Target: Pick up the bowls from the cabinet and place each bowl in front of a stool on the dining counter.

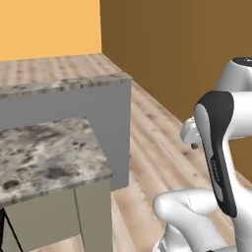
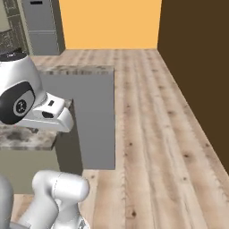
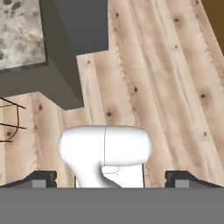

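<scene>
Nothing carried yet: pincer spread wide and holding nothing, bowls nowhere among these pictures, a grey cabinet in view beyond the counter.

Nearest, in the hand view, the pincer (image 3: 111, 178) hangs over the pale knotted plank floor (image 3: 144, 78), its two dark fingertips (image 3: 40, 178) set far apart with nothing between them. Just beyond stands the dining counter (image 1: 44, 152), a boxy block with a mottled grey-brown-white stone tabletop, flat matte grey sides and a raised ledge (image 1: 64, 84) along its back; thin dark wire-like legs (image 3: 11, 120), perhaps a stool, show beside it. Farthest are a brown wall and an orange wall (image 2: 109, 22). Judging from this, both bowls remain to be fetched and set out; the whole job lies ahead.
</scene>
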